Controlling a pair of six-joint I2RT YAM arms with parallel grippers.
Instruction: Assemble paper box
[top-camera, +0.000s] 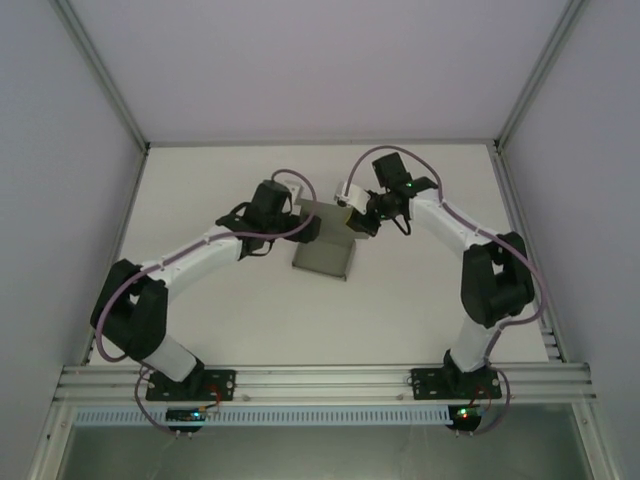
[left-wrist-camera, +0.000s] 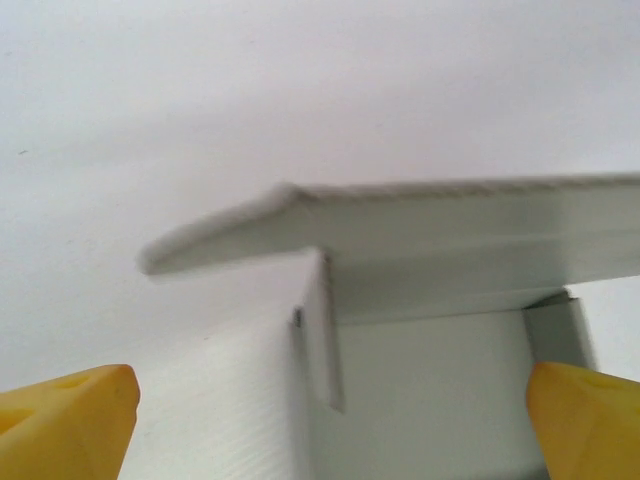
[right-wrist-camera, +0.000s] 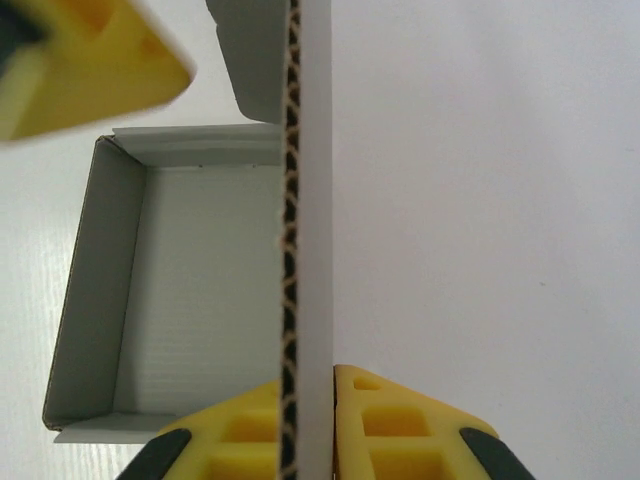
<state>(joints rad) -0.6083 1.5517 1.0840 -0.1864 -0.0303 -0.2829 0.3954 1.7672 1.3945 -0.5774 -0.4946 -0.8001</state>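
Count: one paper box (top-camera: 325, 252), two arms, two grippers. The box sits near the middle of the white table (top-camera: 220, 310), between the two grippers. In the top view its long axis runs roughly from 12 to 6 o'clock, and its open cavity faces up. One flap (right-wrist-camera: 310, 200) stands upright along a side of the tray (its corrugated edge shows plainly in the right wrist view).

The left gripper (top-camera: 303, 222) is at the box's 10 o'clock corner. Its jaws are spread wide, with a yellow fingertip (left-wrist-camera: 70, 420) well out to either side of the box end, and they grip nothing. The right gripper (top-camera: 354, 216) is at the box's 1 o'clock corner. Its yellow fingers (right-wrist-camera: 400, 430) are pressed against both faces of the upright flap, clamping it.

The table is plain matte white. Pale grey walls (top-camera: 60, 150) enclose it at 9, 12 and 3 o'clock, with aluminium posts at the far corners. An aluminium rail (top-camera: 320, 380) at 6 o'clock carries both arm bases.
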